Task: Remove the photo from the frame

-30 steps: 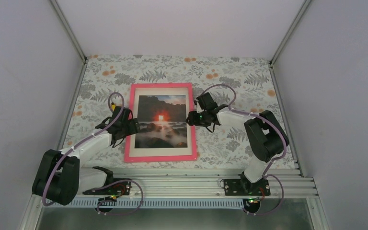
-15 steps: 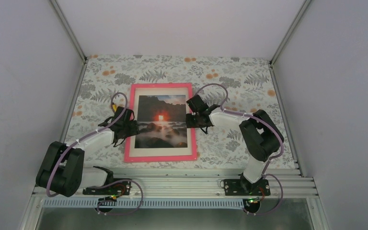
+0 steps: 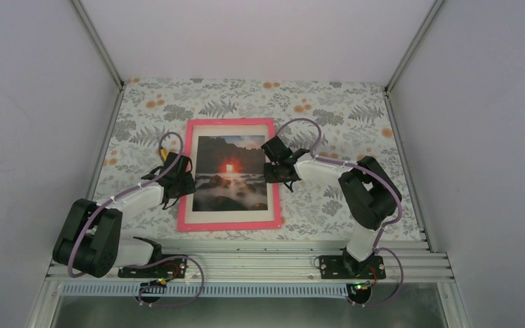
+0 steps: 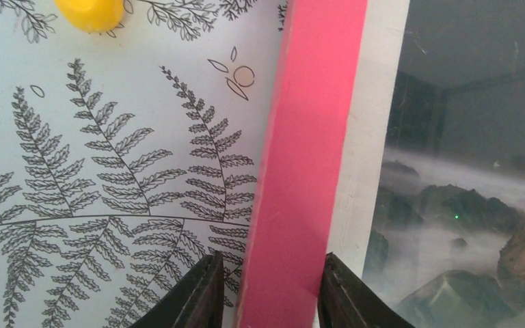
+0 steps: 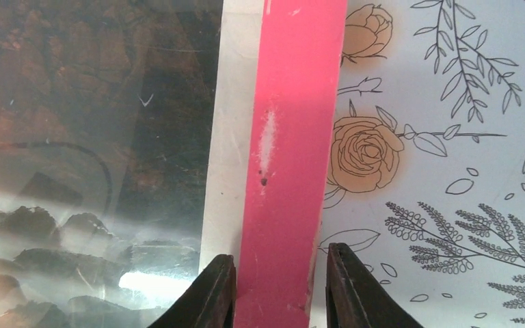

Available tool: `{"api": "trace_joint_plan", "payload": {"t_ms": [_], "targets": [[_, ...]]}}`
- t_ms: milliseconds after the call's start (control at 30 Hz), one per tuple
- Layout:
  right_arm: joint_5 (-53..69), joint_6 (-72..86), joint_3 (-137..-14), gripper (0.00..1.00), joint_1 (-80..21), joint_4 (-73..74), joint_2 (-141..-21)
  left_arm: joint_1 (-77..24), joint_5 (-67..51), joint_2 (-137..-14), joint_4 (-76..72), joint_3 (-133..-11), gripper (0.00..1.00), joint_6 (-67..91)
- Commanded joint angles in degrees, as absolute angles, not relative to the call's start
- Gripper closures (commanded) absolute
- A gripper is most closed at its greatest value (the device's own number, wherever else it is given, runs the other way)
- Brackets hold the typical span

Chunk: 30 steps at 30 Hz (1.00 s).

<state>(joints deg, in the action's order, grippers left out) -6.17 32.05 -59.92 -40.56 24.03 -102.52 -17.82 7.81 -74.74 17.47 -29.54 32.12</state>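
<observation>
The pink frame (image 3: 229,225) lies face up on the tablecloth, with the photo (image 3: 231,174) of a red sun over dark rocks inside it behind glass. My left gripper (image 3: 186,183) straddles the frame's left bar (image 4: 307,137). Its inner finger (image 4: 342,301) touches the bar and a strip of cloth shows beside the outer finger (image 4: 202,301). My right gripper (image 3: 271,171) straddles the right bar (image 5: 294,102), jaws narrowly open. Its inner finger (image 5: 212,301) is against the bar, the outer finger (image 5: 352,294) a sliver off it. The photo's white border (image 5: 229,137) runs alongside.
A floral tablecloth (image 3: 328,109) covers the table. Grey enclosure walls (image 3: 34,123) stand left, right and behind. An aluminium rail (image 3: 260,256) carrying both arm bases runs along the near edge.
Both grippers have lowered a little over the frame's side bars, and their jaws have narrowed around them. The frame has not shifted.
</observation>
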Motion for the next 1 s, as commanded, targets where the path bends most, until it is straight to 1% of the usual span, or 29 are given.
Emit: {"api": "trace_joint_plan", "payload": {"t_ms": [0, 67, 133, 233, 300, 500, 633, 967], "targets": [[-9.13, 33.17, -61.50, 0.75, -41.39, 24.65, -103.11, -18.04, 9.36, -75.14, 17.85, -30.29, 0.68, 31.90], [-9.06, 33.23, -61.45, 0.76, -41.65, 24.37, -102.82, -18.22, 9.59, -75.03, 18.24, -30.60, 0.73, 32.04], [-9.04, 33.43, -61.56, 0.81, -41.81, 24.35, -102.68, -18.42, 10.11, -74.78, 18.91, -31.12, 0.76, 32.16], [-9.37, 33.74, -61.65, 0.86, -41.99, 24.32, -102.13, -18.68, 10.94, -74.20, 20.18, -32.05, 0.78, 32.38], [-9.63, 33.83, -61.82, 0.88, -42.09, 24.47, -101.77, -18.79, 11.37, -73.52, 20.99, -32.57, 0.81, 32.71], [-10.36, 34.08, -61.95, 0.94, -42.35, 24.84, -100.55, -19.04, 12.72, -71.61, 22.84, -33.84, 0.85, 33.11], [-11.14, 34.33, -61.96, 0.96, -42.67, 25.17, -99.65, -19.20, 13.31, -70.40, 23.50, -34.13, 0.85, 33.52], [-12.95, 34.31, -61.93, 0.96, -43.06, 25.86, -97.20, -19.60, 13.35, -67.88, 24.54, -34.73, 0.86, 34.01]]}}
